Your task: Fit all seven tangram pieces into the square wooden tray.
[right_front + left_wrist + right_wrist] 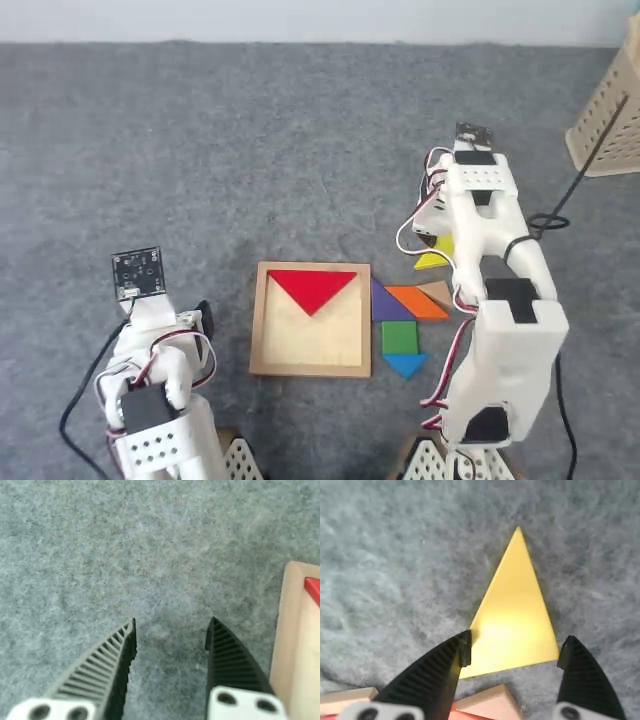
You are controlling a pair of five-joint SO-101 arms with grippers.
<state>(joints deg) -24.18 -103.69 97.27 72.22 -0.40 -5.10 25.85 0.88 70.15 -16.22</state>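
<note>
Tray (259, 320): is lying flat on the gray mat (200, 150), just beside the left pincer (172, 621), on the side facing the right pincer (517, 642).
Red triangle (313, 287): is sitting inside the tray, its long edge lying against the wall farthest from the arm bases.
Left pincer: is hovering over bare mat with its jaws standing wide apart, gripping nothing. The tray rim and a corner of the red triangle are showing just outside one finger.
Right pincer: is hanging low over the yellow triangle (512, 615) with its jaws spread wide, holding nothing.
Yellow triangle: is lying flat on the mat with its broad end spanning the gap between the right pincer's fingers and its tip pointing away from the wrist. One fingertip is sitting right at its edge; whether it is touching, I cannot tell.
Tan piece (487, 705): is lying near the yellow triangle on the wrist side of the right pincer, with a strip of mat between them.
Loose pieces: purple triangle (383, 300), orange piece (415, 300), green square (399, 337) and blue triangle (405, 365) are lying clustered between the tray and the right arm, nearer that arm's pincer than its base. The purple triangle is lying against the tray's outer wall.
Slotted bin (610, 120): is standing at the mat's far corner, well apart from both pincers.
</note>
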